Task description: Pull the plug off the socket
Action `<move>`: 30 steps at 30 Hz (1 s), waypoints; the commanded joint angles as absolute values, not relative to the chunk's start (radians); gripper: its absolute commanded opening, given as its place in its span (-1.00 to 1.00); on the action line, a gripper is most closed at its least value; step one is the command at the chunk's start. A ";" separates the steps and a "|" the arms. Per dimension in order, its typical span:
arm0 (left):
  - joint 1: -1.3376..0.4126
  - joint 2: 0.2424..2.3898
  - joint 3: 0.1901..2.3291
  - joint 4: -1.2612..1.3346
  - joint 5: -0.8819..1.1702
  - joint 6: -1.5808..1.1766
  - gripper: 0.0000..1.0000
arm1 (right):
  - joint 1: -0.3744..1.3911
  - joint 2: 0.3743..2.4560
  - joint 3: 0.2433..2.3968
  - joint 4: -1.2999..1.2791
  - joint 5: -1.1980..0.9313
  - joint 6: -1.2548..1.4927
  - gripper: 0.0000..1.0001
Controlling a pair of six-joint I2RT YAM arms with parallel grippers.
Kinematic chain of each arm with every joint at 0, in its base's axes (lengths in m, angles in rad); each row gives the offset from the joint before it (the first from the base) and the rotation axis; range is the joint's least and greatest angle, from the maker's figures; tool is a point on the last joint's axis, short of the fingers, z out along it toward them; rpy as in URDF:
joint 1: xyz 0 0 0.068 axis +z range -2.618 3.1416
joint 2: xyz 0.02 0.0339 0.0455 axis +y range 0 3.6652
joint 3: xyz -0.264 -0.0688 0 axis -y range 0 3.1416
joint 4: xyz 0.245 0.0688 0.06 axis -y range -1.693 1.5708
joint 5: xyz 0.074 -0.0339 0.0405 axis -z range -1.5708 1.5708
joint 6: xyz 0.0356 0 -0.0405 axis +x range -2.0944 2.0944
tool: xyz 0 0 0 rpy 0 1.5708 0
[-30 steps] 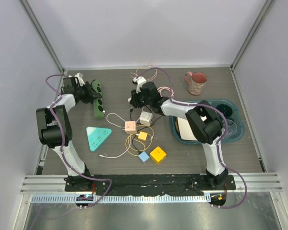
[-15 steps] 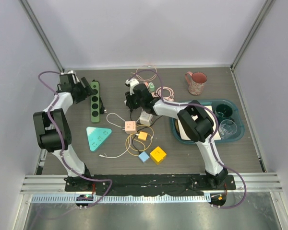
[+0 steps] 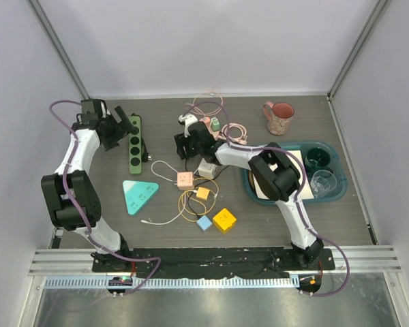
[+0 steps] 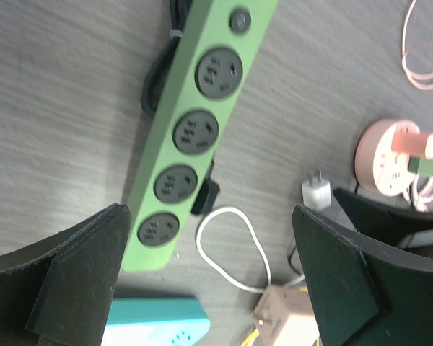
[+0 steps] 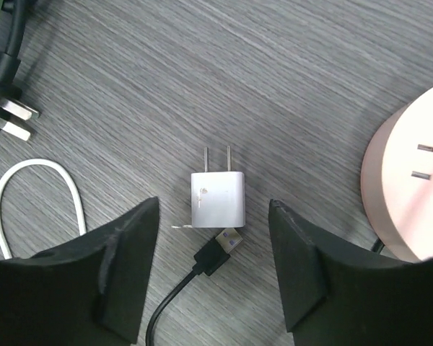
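Observation:
The green power strip (image 3: 134,144) lies flat at the left, and all of its sockets (image 4: 185,132) are free of plugs. My left gripper (image 4: 213,267) hangs open by its far end without touching it. The white two-pin plug (image 5: 216,198) lies loose on the table, prongs pointing away, between the fingers of my open right gripper (image 5: 213,252). It also shows in the left wrist view as the white plug (image 4: 317,193). A black USB cable end (image 5: 220,251) lies just in front of it.
A round pink socket (image 5: 411,187) sits right of the plug, and a black three-pin plug (image 5: 3,108) lies left of it. A white cable loop (image 4: 234,249), a teal triangular strip (image 3: 139,196) and small cube adapters (image 3: 185,180) lie mid-table. A pink mug (image 3: 279,117) and teal tray (image 3: 327,198) stand at the right.
Both grippers have opened. The left one let go of the green strip, which now lies flat, and drew back left. The right one released the white plug after shifting left.

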State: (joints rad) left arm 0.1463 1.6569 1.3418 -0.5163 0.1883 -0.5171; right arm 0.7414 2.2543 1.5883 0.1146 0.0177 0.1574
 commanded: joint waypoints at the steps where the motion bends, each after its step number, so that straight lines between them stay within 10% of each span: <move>1: 0.123 1.522 1.292 -0.601 0.290 -0.514 0.99 | 0.762 2.153 1.566 0.172 0.040 0.164 0.40; 16: 0.120 1.405 1.106 -0.453 0.370 -0.584 0.99 | 0.672 1.936 1.621 -0.044 0.340 0.049 0.44; 30: 0.120 1.384 1.089 -0.410 0.446 -0.600 0.99 | 0.463 1.914 1.506 -0.084 0.175 0.113 0.26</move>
